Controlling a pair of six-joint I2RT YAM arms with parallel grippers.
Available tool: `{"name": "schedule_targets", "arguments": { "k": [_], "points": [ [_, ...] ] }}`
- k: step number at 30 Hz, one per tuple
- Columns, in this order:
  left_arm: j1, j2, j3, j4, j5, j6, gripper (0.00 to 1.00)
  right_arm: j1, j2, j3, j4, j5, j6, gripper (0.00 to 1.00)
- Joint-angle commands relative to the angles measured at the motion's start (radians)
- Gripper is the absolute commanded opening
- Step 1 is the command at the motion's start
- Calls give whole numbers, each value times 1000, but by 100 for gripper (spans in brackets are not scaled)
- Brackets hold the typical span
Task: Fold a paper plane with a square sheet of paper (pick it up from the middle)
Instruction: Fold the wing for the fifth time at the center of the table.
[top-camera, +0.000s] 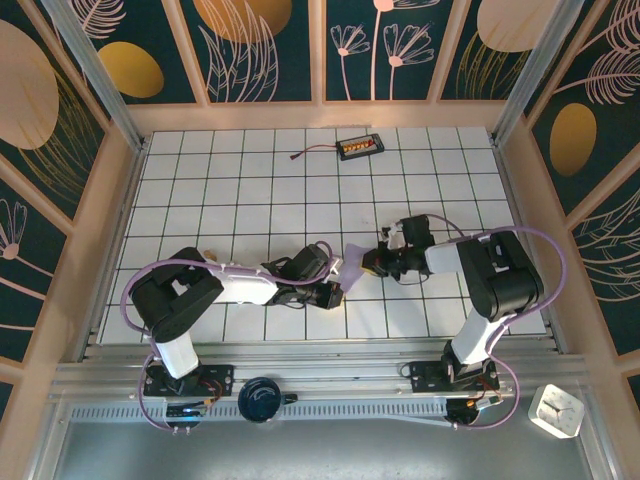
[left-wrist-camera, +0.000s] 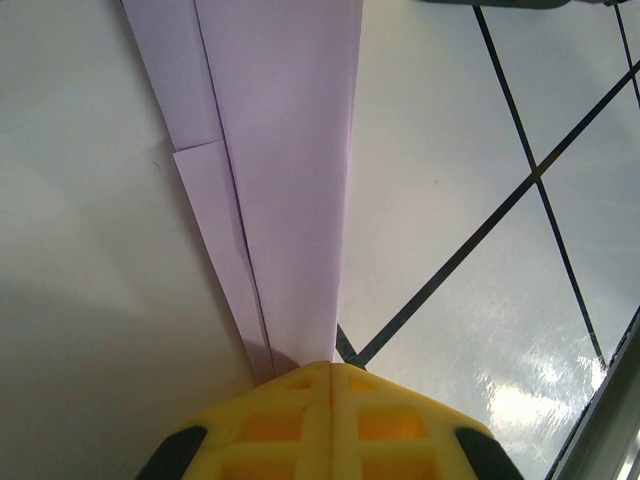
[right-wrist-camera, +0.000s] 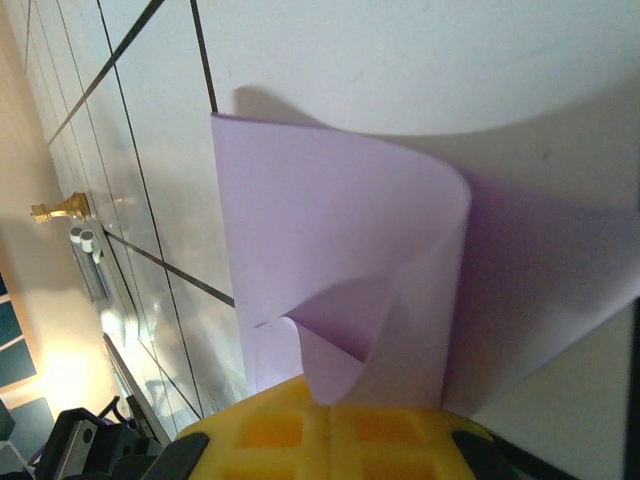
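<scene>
Top external view: on the white tiled table, just right of centre, the left gripper and the right gripper meet nose to nose. Both are clamped on the lavender paper plane, which lies between them.

In the left wrist view, the left gripper has its yellow fingers pressed together on the narrow end of the paper plane. The plane runs flat along the tile toward 12 o'clock, creased lengthwise, with layered flaps on its 9 o'clock side.

In the right wrist view, the right gripper is likewise closed on the paper plane, where one flap curls up off the table in a loop.

The arms themselves crowd the paper from 8 and 3 o'clock.

At the table's 12 o'clock edge, a thin reddish cable trails toward 9 o'clock from a small black tray, which holds a row of orange-gold pieces.

On the near rail at 7 o'clock sits a dark round cup, its contents unreadable. At 5 o'clock, off the table, stands a white box, its contents equally unclear.
</scene>
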Motion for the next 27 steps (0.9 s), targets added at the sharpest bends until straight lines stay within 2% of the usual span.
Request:
{"name": "schedule_targets", "arguments": {
  "k": [1,17,23,24,27],
  "points": [
    [3,73,-118,-378,-75,19,0,-64,53,15,-27,178,-18,0],
    [4,60,-109,-371,-74,12,0,-174,76,86,-28,184,-19,0],
    [3,20,-26,-355,-58,-17,0,-157,-40,85,-20,188,-35,0],
    [3,5,-9,-344,-52,-29,1,-148,-68,78,-25,197,-40,0],
    [4,-48,48,-300,-38,-63,18,-94,-173,37,-70,262,-62,0]
  ]
}}
